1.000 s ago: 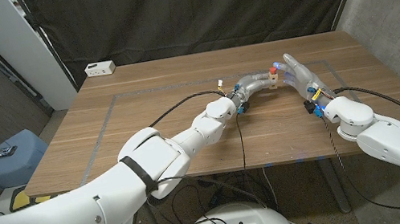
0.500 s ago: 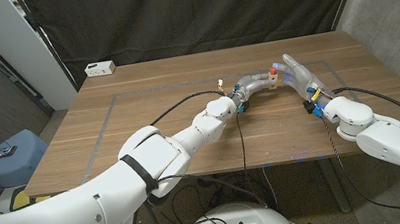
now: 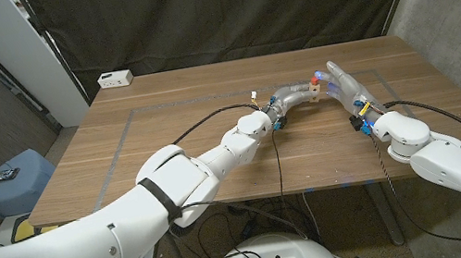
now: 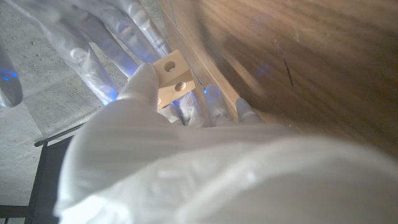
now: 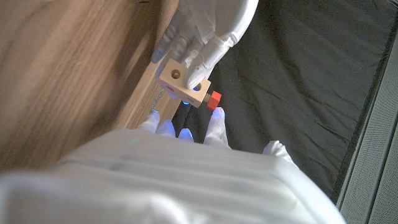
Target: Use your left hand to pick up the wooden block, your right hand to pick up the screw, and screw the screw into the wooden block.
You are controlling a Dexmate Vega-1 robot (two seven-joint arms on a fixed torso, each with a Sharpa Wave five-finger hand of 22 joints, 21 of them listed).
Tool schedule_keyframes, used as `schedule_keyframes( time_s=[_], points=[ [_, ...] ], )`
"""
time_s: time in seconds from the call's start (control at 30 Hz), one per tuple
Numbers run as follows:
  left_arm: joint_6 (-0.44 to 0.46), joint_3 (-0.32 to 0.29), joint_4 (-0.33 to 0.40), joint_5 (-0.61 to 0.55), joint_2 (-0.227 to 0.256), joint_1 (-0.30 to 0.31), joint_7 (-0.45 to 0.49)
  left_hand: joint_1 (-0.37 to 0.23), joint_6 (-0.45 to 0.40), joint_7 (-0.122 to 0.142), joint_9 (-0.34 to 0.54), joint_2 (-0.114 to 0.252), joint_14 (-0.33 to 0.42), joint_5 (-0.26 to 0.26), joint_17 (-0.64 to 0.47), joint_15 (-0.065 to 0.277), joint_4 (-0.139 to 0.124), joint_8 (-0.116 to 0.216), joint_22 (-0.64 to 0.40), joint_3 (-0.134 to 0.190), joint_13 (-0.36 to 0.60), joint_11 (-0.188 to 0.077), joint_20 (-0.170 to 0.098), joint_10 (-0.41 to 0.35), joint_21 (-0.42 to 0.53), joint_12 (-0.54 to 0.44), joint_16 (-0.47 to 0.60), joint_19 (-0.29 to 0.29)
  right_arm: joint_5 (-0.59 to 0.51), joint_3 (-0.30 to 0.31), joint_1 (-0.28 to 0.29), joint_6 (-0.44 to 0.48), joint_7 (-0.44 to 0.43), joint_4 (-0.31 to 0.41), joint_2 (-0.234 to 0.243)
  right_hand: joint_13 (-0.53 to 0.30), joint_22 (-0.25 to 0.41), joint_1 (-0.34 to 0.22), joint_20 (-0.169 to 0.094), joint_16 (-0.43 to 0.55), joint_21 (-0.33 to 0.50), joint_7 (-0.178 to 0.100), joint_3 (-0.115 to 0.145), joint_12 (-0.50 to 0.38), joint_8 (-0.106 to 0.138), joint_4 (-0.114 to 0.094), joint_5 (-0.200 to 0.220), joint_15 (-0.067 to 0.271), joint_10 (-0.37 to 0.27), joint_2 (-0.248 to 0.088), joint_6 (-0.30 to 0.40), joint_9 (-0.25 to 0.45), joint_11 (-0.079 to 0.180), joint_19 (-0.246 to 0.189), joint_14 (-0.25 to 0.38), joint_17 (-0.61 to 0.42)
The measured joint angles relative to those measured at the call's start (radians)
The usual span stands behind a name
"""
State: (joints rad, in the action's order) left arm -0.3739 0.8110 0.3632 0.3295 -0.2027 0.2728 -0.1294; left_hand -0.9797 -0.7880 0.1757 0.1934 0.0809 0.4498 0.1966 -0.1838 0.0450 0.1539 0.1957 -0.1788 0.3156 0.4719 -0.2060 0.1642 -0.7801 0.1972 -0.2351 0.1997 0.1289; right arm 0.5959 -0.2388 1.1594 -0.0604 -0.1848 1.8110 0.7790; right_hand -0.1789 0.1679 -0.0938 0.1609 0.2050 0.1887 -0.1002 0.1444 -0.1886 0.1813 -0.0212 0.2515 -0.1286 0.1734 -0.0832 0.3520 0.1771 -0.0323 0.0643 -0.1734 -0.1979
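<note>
My left hand (image 3: 293,98) holds the small wooden block (image 3: 310,91) up over the table's far middle, thumb on its face. The block (image 5: 179,77) shows round holes, and the left hand (image 5: 205,28) grips it from the left. A red screw (image 5: 214,99) sticks out of the block's side; its head (image 3: 313,81) is a red dot. My right hand (image 3: 341,85) stands just right of the block, fingers apart, fingertips (image 5: 217,120) close under the screw's head. The block (image 4: 172,77) sits under my thumb with the right hand's fingers (image 4: 93,43) spread behind it.
A white power strip (image 3: 115,77) lies at the table's far left corner. Black cables (image 3: 210,118) run along both arms over the wooden table (image 3: 177,147). A blue stool (image 3: 12,182) stands left of the table. A black curtain hangs behind.
</note>
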Motion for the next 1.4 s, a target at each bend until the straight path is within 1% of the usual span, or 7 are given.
schedule_keyframes(
  time_s=[0.17,0.53,0.77,1.07,1.13,1.33,1.4],
  points=[
    [-0.006,0.000,0.001,-0.002,0.001,0.001,-0.002,0.000,0.000,0.000,0.000,0.000,0.000,0.000,0.000,0.000,-0.004,-0.001,0.000,-0.004,0.005,0.000,0.000,0.000,0.000,0.002,0.004,0.000,-0.002,0.003,0.002,-0.003,-0.004,0.000,-0.002,0.000,0.000,0.000,0.000,0.000,0.000,0.000,0.000,0.000,0.000,0.000,0.000,0.000,0.000,0.000,0.000,0.001,0.000,0.000,0.000,0.000],
    [-0.008,0.002,0.001,-0.004,0.001,0.001,-0.002,0.011,0.011,0.011,-0.001,0.011,0.000,-0.001,0.000,0.000,-0.006,-0.001,0.000,-0.002,0.006,-0.002,0.000,0.002,0.000,0.008,0.004,0.000,-0.005,0.009,0.006,-0.010,-0.017,0.000,-0.006,0.000,0.000,0.000,0.000,0.000,0.000,-0.004,0.000,0.000,0.000,0.000,0.000,0.000,0.000,0.000,0.003,0.002,0.000,0.000,0.000,0.000],
    [-0.007,0.004,0.001,-0.006,0.001,0.000,-0.002,0.011,0.011,0.011,-0.001,0.010,0.000,-0.002,0.002,0.000,-0.006,-0.004,0.000,-0.002,0.005,-0.002,0.000,0.002,0.000,0.011,0.004,0.000,-0.003,0.012,0.007,-0.010,-0.017,-0.006,-0.009,0.000,0.000,0.000,0.000,0.000,0.000,-0.019,0.002,0.000,0.000,-0.002,0.000,0.000,0.000,0.000,-0.012,0.002,0.000,0.000,0.000,0.000],
    [-0.006,0.005,0.001,-0.007,0.000,0.000,-0.002,0.012,0.010,0.019,0.000,0.012,0.000,-0.001,0.003,0.000,-0.009,-0.005,0.000,-0.005,0.004,-0.002,0.000,0.002,0.000,0.015,0.004,0.000,0.007,0.012,0.005,-0.009,-0.006,-0.016,-0.010,0.000,0.000,0.000,0.000,0.000,0.000,-0.025,0.002,0.000,0.000,-0.002,0.000,0.000,0.000,0.000,-0.018,0.002,0.000,0.000,0.000,0.000],
    [-0.007,0.006,0.001,-0.008,0.000,0.000,-0.002,0.015,0.012,0.023,0.000,0.014,0.000,-0.001,0.003,0.000,-0.010,-0.006,0.000,-0.006,0.003,-0.002,0.000,0.002,0.000,0.016,0.004,0.000,0.008,0.012,0.005,-0.008,-0.004,-0.016,-0.010,0.000,0.000,0.000,0.000,0.000,0.000,-0.025,0.002,0.000,0.000,-0.002,0.000,0.000,0.000,0.000,-0.018,0.002,0.000,0.000,0.000,0.000],
    [-0.011,0.006,0.001,-0.009,0.000,0.000,-0.002,0.020,0.012,0.023,0.000,0.019,0.000,-0.001,0.002,0.000,-0.010,-0.008,0.000,-0.006,0.003,-0.003,0.000,0.002,0.000,0.015,0.004,0.000,0.013,0.011,0.003,-0.005,0.001,-0.023,-0.008,0.000,0.000,0.000,0.000,0.000,0.000,-0.022,0.002,0.000,0.000,-0.002,0.000,0.000,0.000,0.000,-0.022,0.002,0.000,0.000,0.000,0.000],
    [-0.013,0.006,0.002,-0.009,0.000,0.000,-0.002,0.034,0.016,0.027,0.000,0.022,0.000,-0.001,0.000,0.000,-0.011,-0.008,0.000,-0.006,0.003,-0.004,0.003,0.003,0.000,0.011,0.004,-0.003,0.014,0.011,0.003,-0.004,0.003,-0.023,-0.006,0.000,0.000,0.000,0.000,0.000,0.000,-0.021,0.002,0.000,0.000,-0.002,0.000,0.000,0.000,0.000,-0.022,0.002,0.000,0.000,0.000,0.000]
  ],
)
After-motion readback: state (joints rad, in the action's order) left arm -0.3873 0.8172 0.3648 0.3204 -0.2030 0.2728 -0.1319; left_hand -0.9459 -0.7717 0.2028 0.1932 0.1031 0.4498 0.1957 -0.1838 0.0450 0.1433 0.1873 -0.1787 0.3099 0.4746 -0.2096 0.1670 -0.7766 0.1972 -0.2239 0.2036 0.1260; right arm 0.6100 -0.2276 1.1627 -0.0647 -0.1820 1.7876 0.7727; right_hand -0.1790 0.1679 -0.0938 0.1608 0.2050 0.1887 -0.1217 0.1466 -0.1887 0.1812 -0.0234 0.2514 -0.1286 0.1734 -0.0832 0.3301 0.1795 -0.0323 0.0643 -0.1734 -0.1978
